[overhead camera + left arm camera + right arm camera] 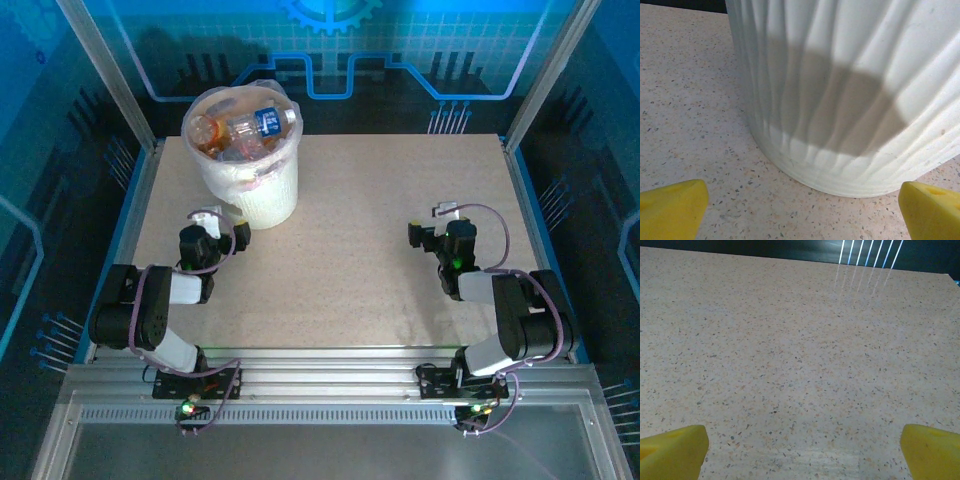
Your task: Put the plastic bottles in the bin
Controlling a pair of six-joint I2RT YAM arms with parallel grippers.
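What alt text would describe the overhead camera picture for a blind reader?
A white bin holding plastic bottles stands at the far left of a speckled table. The left gripper sits beside it, the right gripper farther right.

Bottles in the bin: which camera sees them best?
The top external view: it looks down into the bin and shows the bottles piled inside. The left wrist view sees the bin's ribbed wall; the right wrist view faces the table.

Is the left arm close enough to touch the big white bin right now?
Probably yes. The left gripper is open and faces the wall of the bin from right beside it. Just a strip of table lies between them, with nothing in the way.
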